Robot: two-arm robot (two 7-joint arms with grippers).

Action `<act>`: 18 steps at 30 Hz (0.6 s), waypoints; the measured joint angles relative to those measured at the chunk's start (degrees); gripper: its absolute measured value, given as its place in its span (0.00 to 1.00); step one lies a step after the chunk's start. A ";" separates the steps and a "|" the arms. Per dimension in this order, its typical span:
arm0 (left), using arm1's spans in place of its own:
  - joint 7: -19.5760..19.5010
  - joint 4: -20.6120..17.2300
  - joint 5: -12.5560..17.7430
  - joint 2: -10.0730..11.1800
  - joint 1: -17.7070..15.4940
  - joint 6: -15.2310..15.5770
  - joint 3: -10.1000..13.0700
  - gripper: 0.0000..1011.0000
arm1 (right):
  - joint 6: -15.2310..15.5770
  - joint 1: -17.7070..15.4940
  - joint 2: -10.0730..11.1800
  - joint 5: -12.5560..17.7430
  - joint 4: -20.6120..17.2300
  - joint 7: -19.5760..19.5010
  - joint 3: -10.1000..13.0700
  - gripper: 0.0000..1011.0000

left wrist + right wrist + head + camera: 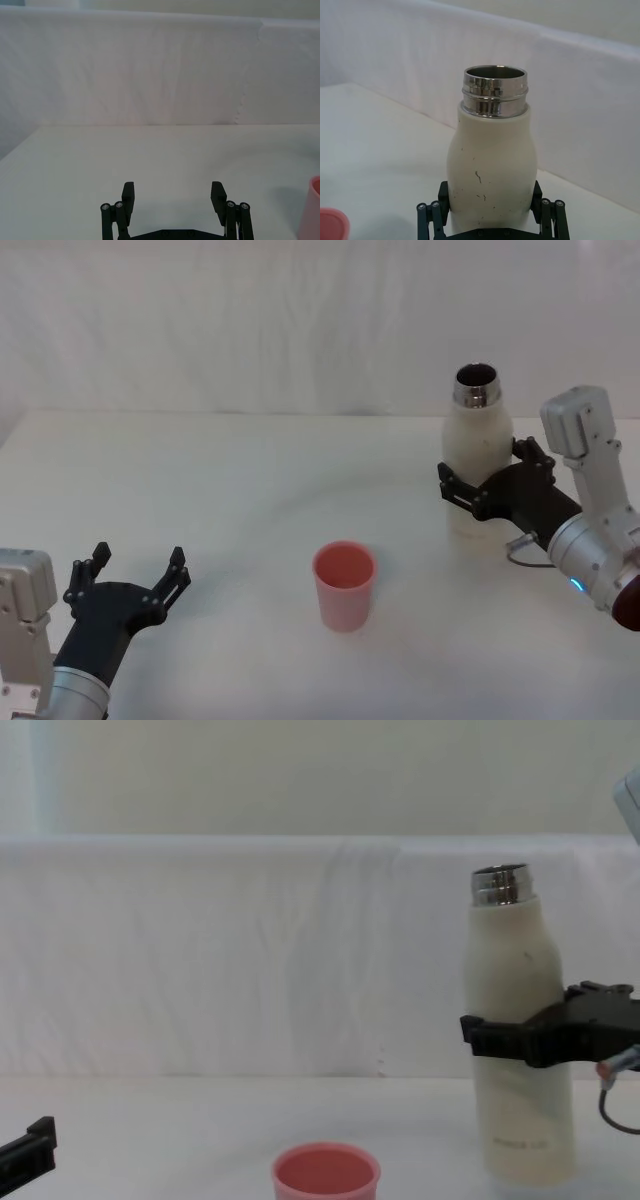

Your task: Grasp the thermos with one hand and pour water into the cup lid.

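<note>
- The thermos (478, 455) was held upright just above the table (200, 500), long axis vertical, its open steel neck (495, 91) pointing straight up and uncapped.
- The right gripper (490, 478) was closed around the thermos at mid-body, one black finger (538, 192) pressed to each side of the cream wall; the chest view showed the grip roughly halfway up the bottle (518, 1020).
- Above the fingers rose the rounded shoulder and neck; below them the base hung just above the table.
- Small dark specks marked the wall just above the fingers in the right wrist view.
- A faint line of pale lettering sat low on the body in the chest view, beneath the gripper (515, 1038); it could not be read.
- The cup (345, 585), salmon-pink, stood upright with its mouth facing up, apart from the right gripper, on the side toward the robot's left and nearer the robot's body.
- In the chest view the cup (326, 1172) sat much lower than the thermos and clear of it.
- The left gripper (135, 575) hovered low over the near left of the table with its fingers (128, 192) spread wide and nothing between them.
- The cup's rim (315, 207) lay just beyond and to one side of the left gripper's open fingers, not touching.
</note>
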 joint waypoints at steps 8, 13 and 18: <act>0.00 0.00 0.00 0.00 0.00 0.00 0.00 0.99 | 0.42 2.06 -0.75 4.30 3.16 1.67 -0.80 0.95; 0.00 0.00 0.00 0.00 0.00 0.00 0.00 0.99 | 0.28 2.93 -1.02 5.93 4.59 2.00 -1.34 0.95; 0.00 0.00 0.00 0.00 0.00 0.00 0.00 0.99 | 0.13 3.67 -1.40 7.81 6.08 2.17 -1.67 0.95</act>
